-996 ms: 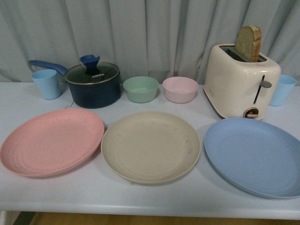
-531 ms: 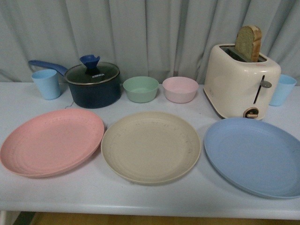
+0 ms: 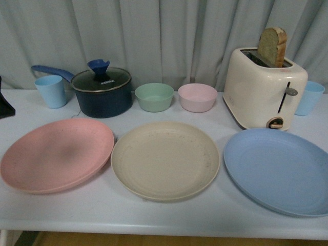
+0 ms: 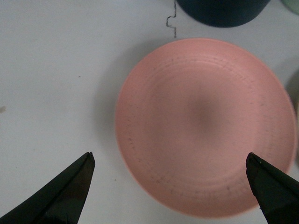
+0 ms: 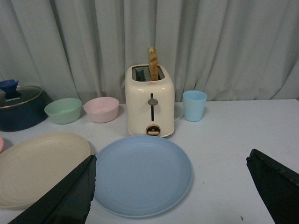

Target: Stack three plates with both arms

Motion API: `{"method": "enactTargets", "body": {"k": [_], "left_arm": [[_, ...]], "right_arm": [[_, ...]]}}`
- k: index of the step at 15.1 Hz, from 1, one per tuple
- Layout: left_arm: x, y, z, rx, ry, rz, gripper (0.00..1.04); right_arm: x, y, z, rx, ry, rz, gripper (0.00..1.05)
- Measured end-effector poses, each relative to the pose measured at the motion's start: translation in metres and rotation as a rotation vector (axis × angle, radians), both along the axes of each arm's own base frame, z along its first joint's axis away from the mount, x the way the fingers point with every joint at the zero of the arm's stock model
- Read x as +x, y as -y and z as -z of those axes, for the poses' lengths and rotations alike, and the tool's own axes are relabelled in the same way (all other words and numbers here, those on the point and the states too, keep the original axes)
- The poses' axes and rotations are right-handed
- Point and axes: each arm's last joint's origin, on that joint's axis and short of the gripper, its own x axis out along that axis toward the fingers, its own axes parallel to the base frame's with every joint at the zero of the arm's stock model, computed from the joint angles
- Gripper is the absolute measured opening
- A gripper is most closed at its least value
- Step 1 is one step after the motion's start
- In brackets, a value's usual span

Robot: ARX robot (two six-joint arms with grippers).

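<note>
- The left arm (image 3: 4,102) is now showing at the left edge of the table (image 3: 154,220), absent a moment ago, and a new shadow is darkening the pink plate (image 3: 56,154).
- The left gripper (image 4: 170,156) is hovering over that plate near the front-left corner, jaws wide apart and empty.
- The right gripper (image 5: 171,161) is likewise gaping, facing the light blue plate (image 3: 279,171) at the front right.
- The beige plate (image 3: 165,160) is lying between them. Nothing is stacked yet, and a first pickup is probably beginning.

Plates (image 3: 165,160) abreast, bowls (image 3: 154,97) behind
</note>
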Motion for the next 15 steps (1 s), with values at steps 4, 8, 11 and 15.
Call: {"method": "enactTargets", "body": {"k": [4, 8, 11, 15], "left_arm": [[0.06, -0.037, 0.052, -0.005, -0.136, 0.055, 0.98], [0.068, -0.044, 0.062, -0.005, -0.165, 0.056, 0.98], [0.075, -0.05, 0.072, -0.006, -0.181, 0.059, 0.98], [0.08, -0.062, 0.086, -0.034, -0.218, 0.053, 0.98]], "right_arm": [[0.0, 0.0, 0.0, 0.0, 0.0, 0.0, 0.98], [0.0, 0.0, 0.0, 0.0, 0.0, 0.0, 0.98], [0.0, 0.0, 0.0, 0.0, 0.0, 0.0, 0.98], [0.0, 0.0, 0.0, 0.0, 0.0, 0.0, 0.98]]}}
